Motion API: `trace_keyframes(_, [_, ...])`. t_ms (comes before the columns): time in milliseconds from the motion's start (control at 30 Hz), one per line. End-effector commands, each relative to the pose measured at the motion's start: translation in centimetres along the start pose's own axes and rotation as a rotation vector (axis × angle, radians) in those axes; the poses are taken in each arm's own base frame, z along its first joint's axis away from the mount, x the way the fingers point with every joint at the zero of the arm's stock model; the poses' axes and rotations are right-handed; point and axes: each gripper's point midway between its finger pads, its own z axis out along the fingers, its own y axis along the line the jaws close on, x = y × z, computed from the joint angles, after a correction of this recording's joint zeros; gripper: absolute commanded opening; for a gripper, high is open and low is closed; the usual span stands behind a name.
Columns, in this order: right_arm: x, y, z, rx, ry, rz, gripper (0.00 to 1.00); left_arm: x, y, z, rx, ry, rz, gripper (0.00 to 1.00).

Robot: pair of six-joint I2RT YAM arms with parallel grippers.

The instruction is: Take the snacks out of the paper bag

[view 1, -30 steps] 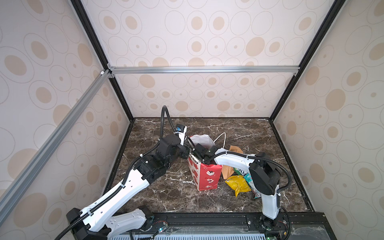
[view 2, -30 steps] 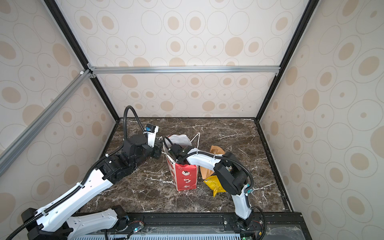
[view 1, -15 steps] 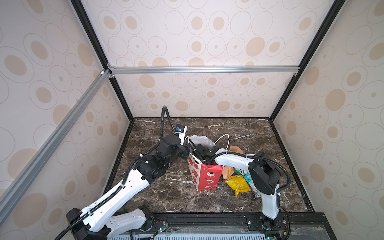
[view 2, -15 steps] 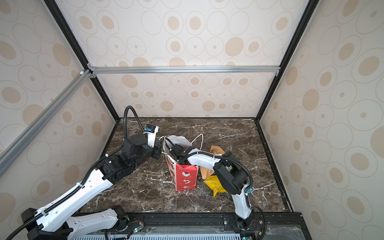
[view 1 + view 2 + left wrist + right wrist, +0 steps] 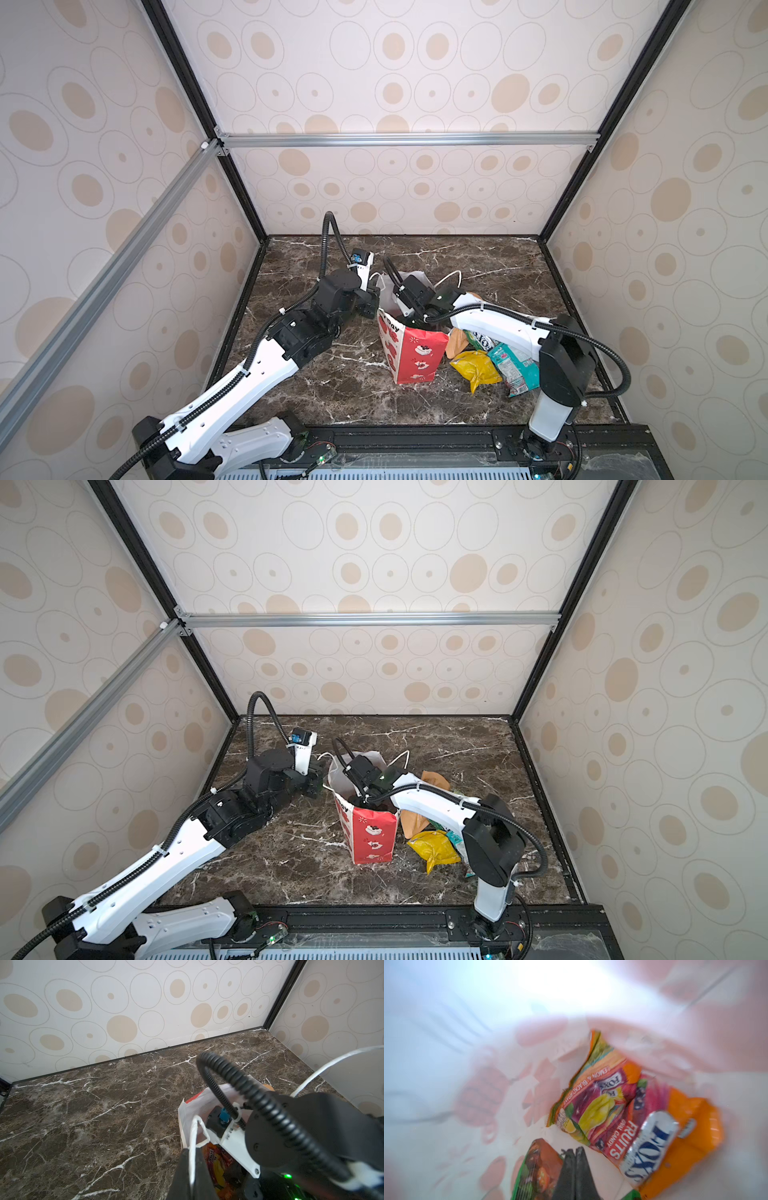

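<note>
Near the middle of the dark brown marble tabletop point(image 5: 332, 386) I have the tall red paper gift bag with white cartoon prints point(image 5: 415, 357) standing upright, mouth open. At its left rim my left gripper point(image 5: 192, 1153) has its jaws closed on a white cord handle point(image 5: 194, 1130). The cord runs between the two black fingers in the left wrist view.

Reaching over the right rim in both top views, my right gripper point(image 5: 574, 1150) is down inside the bag. Its jaws are pressed together with no gap. A glossy green-and-red packet point(image 5: 537, 1167) lies just beside the fingertips. I can't tell whether its edge is pinched, as the view is blurred. An orange FOX'S candy packet point(image 5: 664, 1126) lies on the white bag floor, apart from the fingers, and also shows through the bag mouth in the left wrist view.

Out on the table, just right of the bag:
- tan kraft pouch point(image 5: 457, 343), just beside the bag wall
- crumpled yellow packet point(image 5: 476, 370), nearer the camera than the pouch
- teal packet point(image 5: 513, 368), beside the yellow one, partly under the right arm
- green packet with white print point(image 5: 482, 340), mostly hidden by the arm
</note>
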Motion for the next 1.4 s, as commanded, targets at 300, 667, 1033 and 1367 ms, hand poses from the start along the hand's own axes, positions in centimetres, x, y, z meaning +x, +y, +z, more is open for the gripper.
trace_keyframes(300, [-5.1,-0.3,-9.3,0.04,-0.282,0.022,0.0,-0.8,0.5,-0.8,-0.006,-0.023,-0.017,0.05])
trace_keyframes(667, [-6.6,-1.0,-14.3,0.004,-0.451,0.083,0.0,-0.9,0.8,-0.3,-0.034,-0.025,0.015,0.04])
trace_keyframes(1033, [-8.6,0.4,-18.7,-0.078,-0.55,0.089,0.0,-1.6,1.6,0.7,-0.079,-0.021,0.07,0.03])
trace_keyframes(1367, [-10.5,2.6,-27.8,-0.249,-0.772,0.109,0.0,-2.6,4.5,1.5,-0.16,-0.021,0.096,0.02])
